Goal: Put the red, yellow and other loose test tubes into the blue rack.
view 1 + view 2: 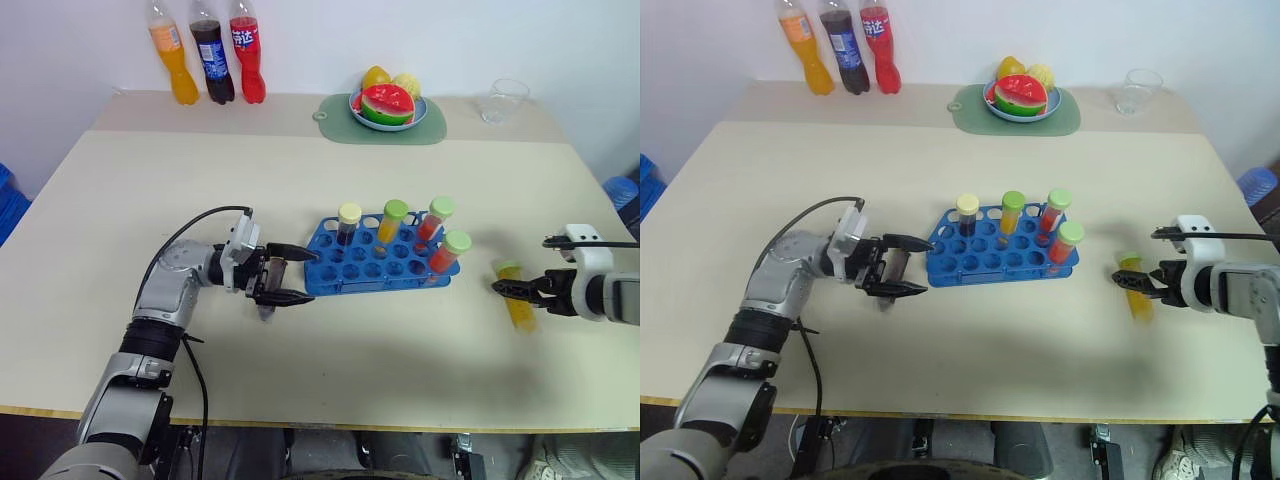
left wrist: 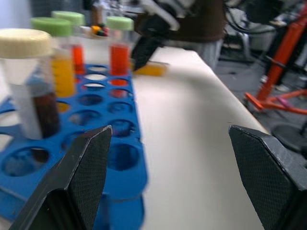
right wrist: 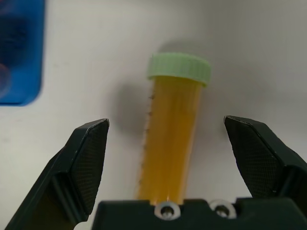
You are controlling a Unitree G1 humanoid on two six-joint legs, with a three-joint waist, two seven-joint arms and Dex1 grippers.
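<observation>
**Yellow tube lies between open fingers; four tubes stand in the rack**

The right gripper (image 3: pixel 165 163) hangs over a yellow tube (image 3: pixel 170 143) with a green cap, which lies flat on the bench (image 1: pixel 400 340), well to the right of the blue rack (image 1: pixel 380 262). Its fingers stand wide on either side of the tube, not touching it. The left gripper (image 1: pixel 292 274) sits just beside the rack's left end, spread wide and holding nothing. Four tubes stand upright in the rack: a dark one with a pale cap (image 1: pixel 348 222), a yellow one (image 1: pixel 392 220) and two red ones (image 1: pixel 434 218) (image 1: pixel 450 250) with green caps.
</observation>
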